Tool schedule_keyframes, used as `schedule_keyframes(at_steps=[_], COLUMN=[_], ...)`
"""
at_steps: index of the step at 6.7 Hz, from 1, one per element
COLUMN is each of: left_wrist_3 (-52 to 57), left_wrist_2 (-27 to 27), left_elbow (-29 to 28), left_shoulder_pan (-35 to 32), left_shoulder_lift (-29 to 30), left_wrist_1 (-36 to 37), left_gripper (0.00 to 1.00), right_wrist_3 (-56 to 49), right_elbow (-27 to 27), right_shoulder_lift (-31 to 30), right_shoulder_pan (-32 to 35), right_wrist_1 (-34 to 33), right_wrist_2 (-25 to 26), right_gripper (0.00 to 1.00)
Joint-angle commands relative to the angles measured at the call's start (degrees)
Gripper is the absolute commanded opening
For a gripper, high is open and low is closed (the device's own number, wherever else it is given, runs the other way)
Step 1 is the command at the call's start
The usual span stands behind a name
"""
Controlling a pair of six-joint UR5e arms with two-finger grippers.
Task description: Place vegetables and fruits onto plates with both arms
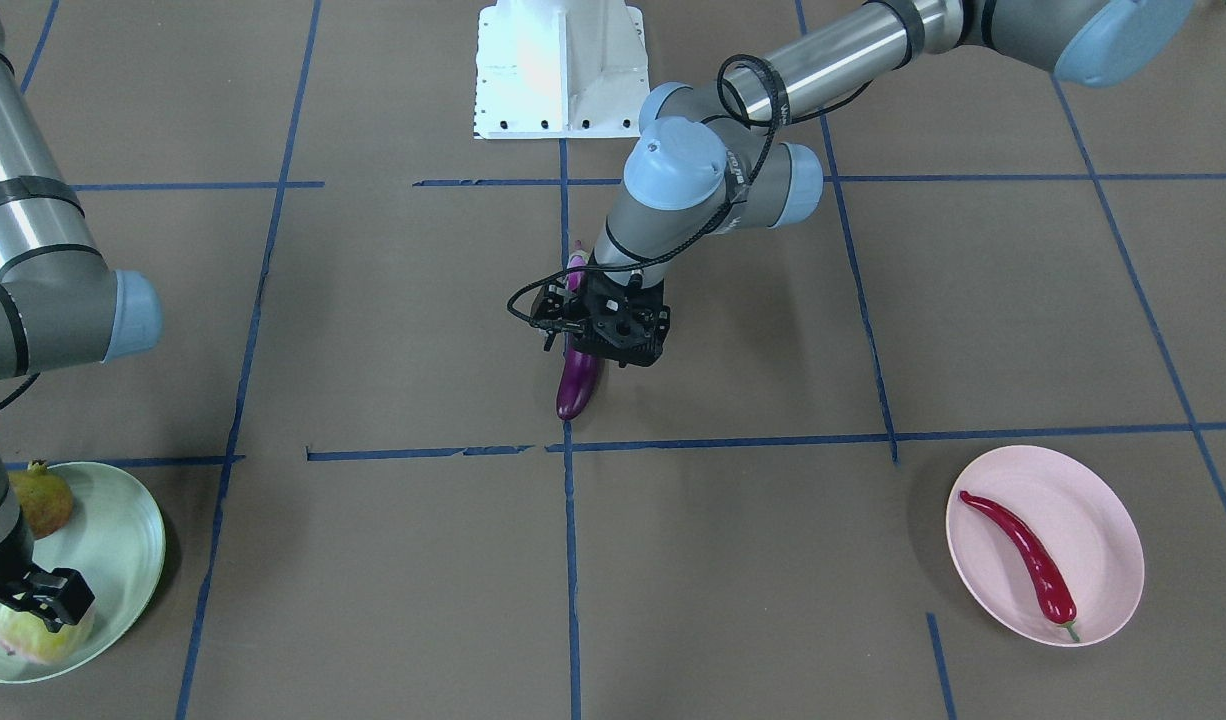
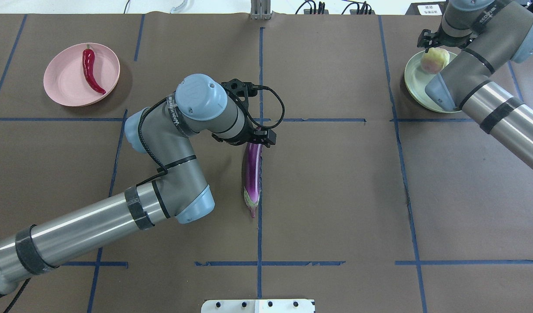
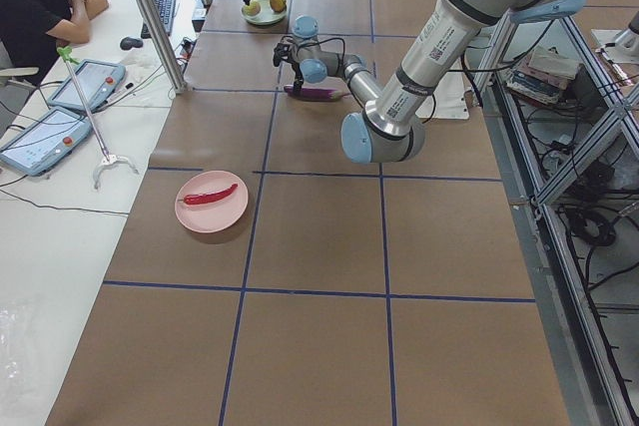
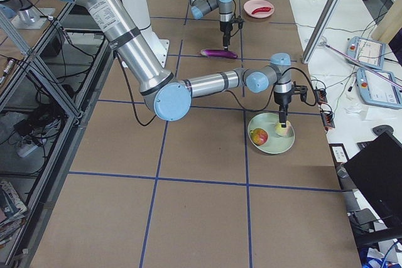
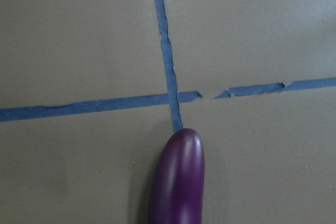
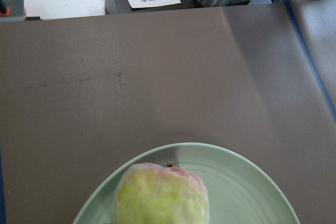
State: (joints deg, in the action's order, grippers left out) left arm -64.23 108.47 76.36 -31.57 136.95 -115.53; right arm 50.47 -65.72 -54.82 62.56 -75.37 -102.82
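Eggplant (image 2: 252,174) lies flat with its middle hidden beneath the left gripper (image 1: 598,325), so whether it grips cannot be told. Right gripper (image 1: 48,600) sits on top of the peach (image 6: 160,195) in the green plate (image 1: 123,530), the state of its jaws equally unclear; the pomegranate (image 1: 43,498) rests just beside, partly cut off by the right arm (image 1: 23,200).

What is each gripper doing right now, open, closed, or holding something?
Left gripper: over the long glossy purple eggplant; cannot tell.
Right gripper: on the pale green-pink peach in the pale green plate; cannot tell.
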Motion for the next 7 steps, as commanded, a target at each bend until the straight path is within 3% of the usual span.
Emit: schedule_keyframes(at_steps=[1, 2, 3, 4, 5, 7], left_wrist_3=[1.38, 3.82, 5.50, 5.35, 5.17, 4.56], left_wrist_2=[-2.39, -2.47, -2.56, -2.56, -2.39, -2.21], left_elbow=[-3.06, -3.15, -2.98, -2.97, -1.67, 2.89], left_shoulder_pan=[1.69, 1.69, 1.60, 1.52, 0.64, -4.60], left_shoulder_lift=[1.83, 1.74, 1.83, 1.74, 1.83, 1.04], left_wrist_1=[0.74, 2.92, 5.12, 5.32, 7.93, 10.76], left_gripper=[0.92, 0.86, 0.71, 0.42, 0.06, 0.00], right_wrist_3=[-4.32, -4.76, -7.20, -7.40, -7.41, -7.32], right_elbow=[-1.86, -2.65, -2.75, -2.75, -5.88, -15.08], right_shoulder_lift=[-0.20, -0.63, -0.81, -1.94, -1.95, -8.24], right_shoulder_pan=[5.35, 8.51, 9.50, 9.33, 9.85, 10.21], right_wrist_1=[0.05, -0.21, -0.21, -0.13, -0.99, -1.71], right_wrist_2=[-11.71, -16.75, -17.84, -17.59, -18.20, -29.21], right_gripper=[1.00, 1.00, 1.00, 1.00, 1.00, 1.00])
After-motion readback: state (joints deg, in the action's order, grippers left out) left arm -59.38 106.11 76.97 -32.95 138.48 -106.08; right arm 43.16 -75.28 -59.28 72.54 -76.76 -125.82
